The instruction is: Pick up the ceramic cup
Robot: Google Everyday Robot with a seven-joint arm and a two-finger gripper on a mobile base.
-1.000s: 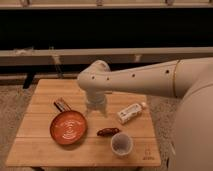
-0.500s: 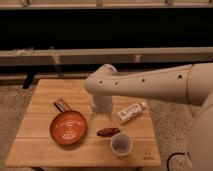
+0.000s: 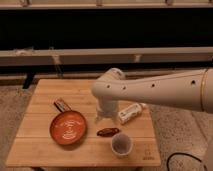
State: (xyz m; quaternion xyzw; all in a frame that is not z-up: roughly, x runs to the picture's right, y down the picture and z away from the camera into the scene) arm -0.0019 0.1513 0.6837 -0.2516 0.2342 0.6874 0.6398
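Observation:
The ceramic cup is small, round and pale grey-white with a darker inside. It stands upright near the front right of the wooden table. My gripper hangs from the white arm over the table's middle, behind and to the left of the cup and apart from it. It holds nothing that I can see.
An orange plate with white swirls lies front left. A small brown packet lies behind the plate. A white labelled bottle lies on its side right of the gripper. A dark reddish-brown item lies between plate and cup.
The arm has swung right and toward the front, bringing the gripper level over the table's middle, closer to the cup. The objects have not moved.

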